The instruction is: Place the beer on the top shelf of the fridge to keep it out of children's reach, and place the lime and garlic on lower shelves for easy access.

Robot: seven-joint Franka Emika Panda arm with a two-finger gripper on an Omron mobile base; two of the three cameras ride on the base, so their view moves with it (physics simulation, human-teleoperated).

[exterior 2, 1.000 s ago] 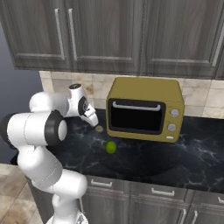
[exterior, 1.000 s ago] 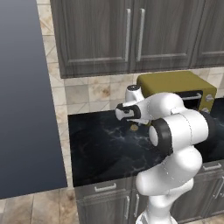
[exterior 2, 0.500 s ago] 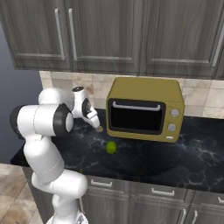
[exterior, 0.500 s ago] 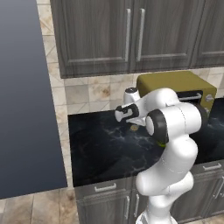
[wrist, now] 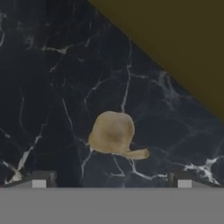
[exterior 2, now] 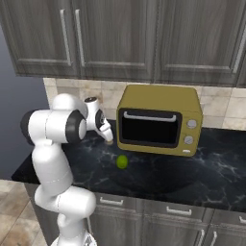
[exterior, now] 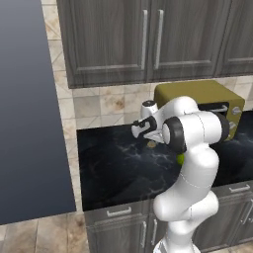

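Arm swung left; hand view shows garlic (wrist: 113,134) below open claw (wrist: 111,180).

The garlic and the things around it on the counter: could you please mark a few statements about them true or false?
1. The garlic lies on the dark marble counter. True.
2. The hand is shut on the garlic. False: its fingers stand wide open, the garlic lying free between and ahead of them.
3. The lime sits in front of the yellow microwave. True.
4. The lime rests on top of the microwave. False: it is on the counter.
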